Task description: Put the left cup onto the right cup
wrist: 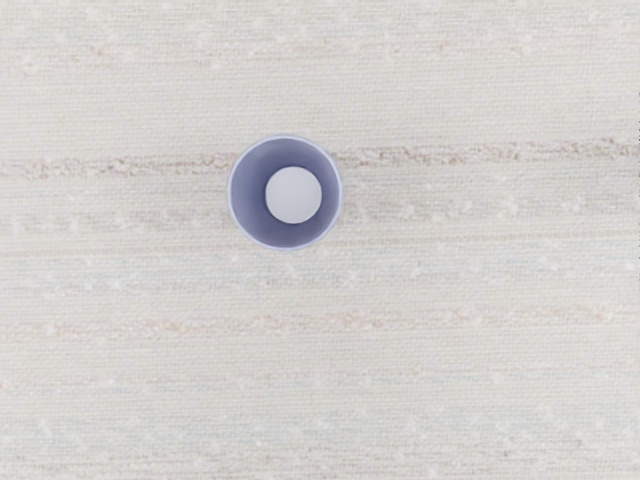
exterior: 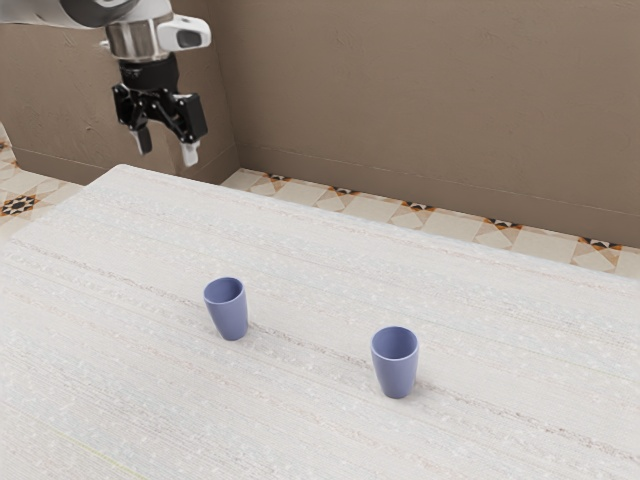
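Claw (exterior: 166,148) hangs high above the tabletop (exterior: 110,400), fingers spread and holding nothing. Both purple cups stand upright, mouths up and well apart. The left cup (exterior: 227,307) is toward the exterior view's left, and the right cup (exterior: 395,360) is nearer the camera, toward its right. The wrist view looks down into what is probably the left cup (wrist: 285,192), almost straight below the hand. For a clean reach, come straight down, centre the rim between the fingers, and pinch the wall near the top, leaving the base free for stacking.
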